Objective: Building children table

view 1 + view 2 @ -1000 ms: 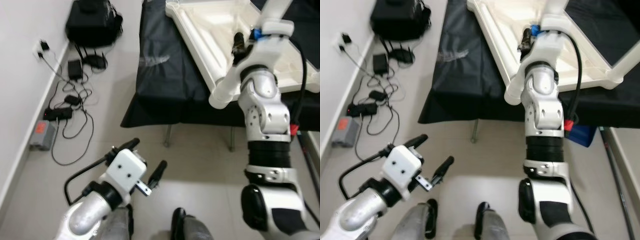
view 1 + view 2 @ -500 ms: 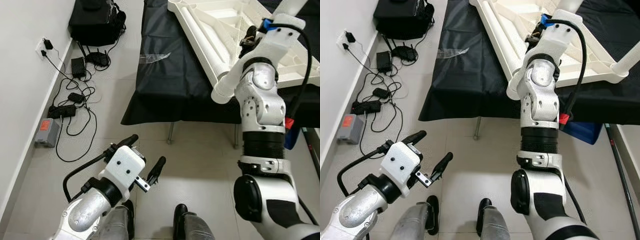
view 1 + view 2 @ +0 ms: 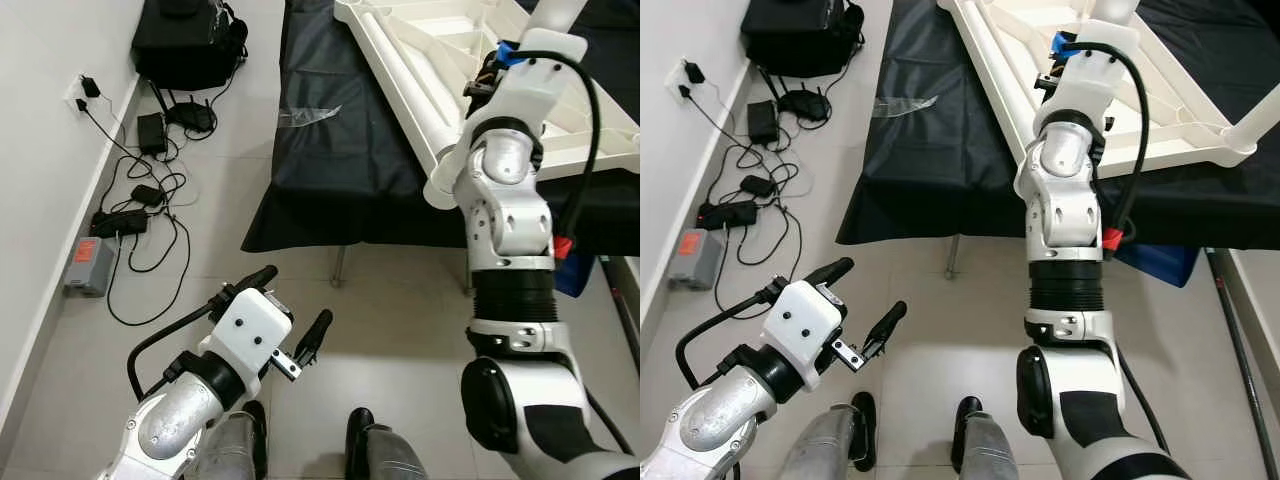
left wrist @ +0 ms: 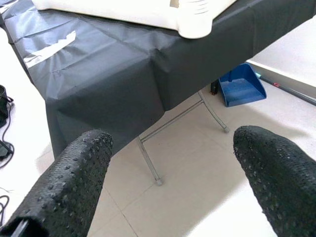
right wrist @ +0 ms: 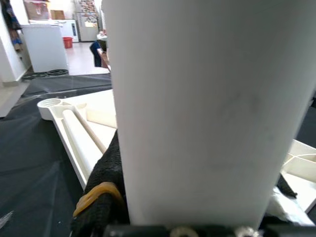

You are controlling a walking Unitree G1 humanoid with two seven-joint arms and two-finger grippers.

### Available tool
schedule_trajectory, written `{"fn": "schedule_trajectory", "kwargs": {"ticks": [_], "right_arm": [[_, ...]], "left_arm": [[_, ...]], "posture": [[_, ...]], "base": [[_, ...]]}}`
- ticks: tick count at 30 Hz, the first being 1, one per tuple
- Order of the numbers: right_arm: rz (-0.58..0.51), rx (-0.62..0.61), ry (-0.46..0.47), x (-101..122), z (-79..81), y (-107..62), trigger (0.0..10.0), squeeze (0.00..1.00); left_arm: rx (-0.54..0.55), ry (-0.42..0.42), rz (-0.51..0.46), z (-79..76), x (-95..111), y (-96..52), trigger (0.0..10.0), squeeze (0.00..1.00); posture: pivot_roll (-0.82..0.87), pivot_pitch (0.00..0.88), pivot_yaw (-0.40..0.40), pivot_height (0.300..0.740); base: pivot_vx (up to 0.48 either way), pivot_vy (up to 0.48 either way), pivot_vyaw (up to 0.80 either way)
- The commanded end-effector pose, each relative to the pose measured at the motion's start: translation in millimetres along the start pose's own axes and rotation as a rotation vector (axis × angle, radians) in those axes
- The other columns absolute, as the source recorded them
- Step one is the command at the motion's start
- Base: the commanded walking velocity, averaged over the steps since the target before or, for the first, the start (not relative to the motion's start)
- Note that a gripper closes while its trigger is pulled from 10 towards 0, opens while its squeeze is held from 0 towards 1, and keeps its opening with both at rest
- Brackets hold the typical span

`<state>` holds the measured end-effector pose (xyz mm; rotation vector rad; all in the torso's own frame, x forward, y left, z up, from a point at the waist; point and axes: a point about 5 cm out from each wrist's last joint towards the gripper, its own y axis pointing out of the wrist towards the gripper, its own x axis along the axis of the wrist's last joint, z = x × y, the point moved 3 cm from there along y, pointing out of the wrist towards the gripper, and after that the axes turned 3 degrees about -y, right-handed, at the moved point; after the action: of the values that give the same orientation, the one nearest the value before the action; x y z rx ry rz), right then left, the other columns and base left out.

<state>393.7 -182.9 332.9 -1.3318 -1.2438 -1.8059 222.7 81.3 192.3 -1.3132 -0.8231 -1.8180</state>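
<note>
A white plastic table top (image 3: 398, 88) lies upside down on a table draped in black cloth (image 3: 330, 170). My right arm reaches over its near corner, and my right gripper (image 3: 488, 72) is shut on a white round table leg (image 3: 556, 14) held upright above the top. The right wrist view is taken up by that leg (image 5: 207, 108), with a black finger (image 5: 102, 183) pressed to its side. High over the floor tiles, my left gripper (image 3: 288, 306) is open and holds nothing; between its fingertips (image 4: 69, 182) I see the cloth's edge and metal table legs.
A power strip (image 3: 88, 262), tangled cables (image 3: 150, 200) and a black bag (image 3: 185, 45) lie along the left wall. A blue dustpan (image 4: 240, 85) sits under the table's right end. Folding metal legs (image 3: 336, 268) stand by the cloth's front edge. My feet (image 3: 355, 425) are on pale floor tiles.
My right arm has swung a little to the left over the table top with the leg still gripped. The head camera has hardly shifted. The left gripper has stayed as it was.
</note>
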Motion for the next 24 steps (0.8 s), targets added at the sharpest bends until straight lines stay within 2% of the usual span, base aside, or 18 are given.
{"fn": "schedule_trajectory", "kwargs": {"ticks": [1, 15, 24], "right_arm": [[0.132, -0.029, -0.011, -34, -4.0, -2.8, 10.0, 0.0], [0.185, -0.052, -0.014, -48, -5.3, -5.8, 10.0, 0.0], [0.244, -0.18, -0.023, -59, -2.9, -20.6, 10.0, 0.0]], "left_arm": [[-0.011, -0.017, 0.021, -5.2, -5, -1.6, 10.0, 0.0], [-0.01, -0.021, 0.02, -6.4, -5, -2.8, 10.0, 0.0], [-0.009, -0.019, 0.016, -6.7, -4, -2.3, 10.0, 0.0]], "posture": [[0.16, 0.313, -0.055, 0.74], [0.16, 0.309, -0.058, 0.74], [0.16, 0.313, -0.059, 0.74]], "base": [[0.0, 0.0, 0.0], [0.0, 0.0, 0.0], [0.0, 0.0, 0.0]]}}
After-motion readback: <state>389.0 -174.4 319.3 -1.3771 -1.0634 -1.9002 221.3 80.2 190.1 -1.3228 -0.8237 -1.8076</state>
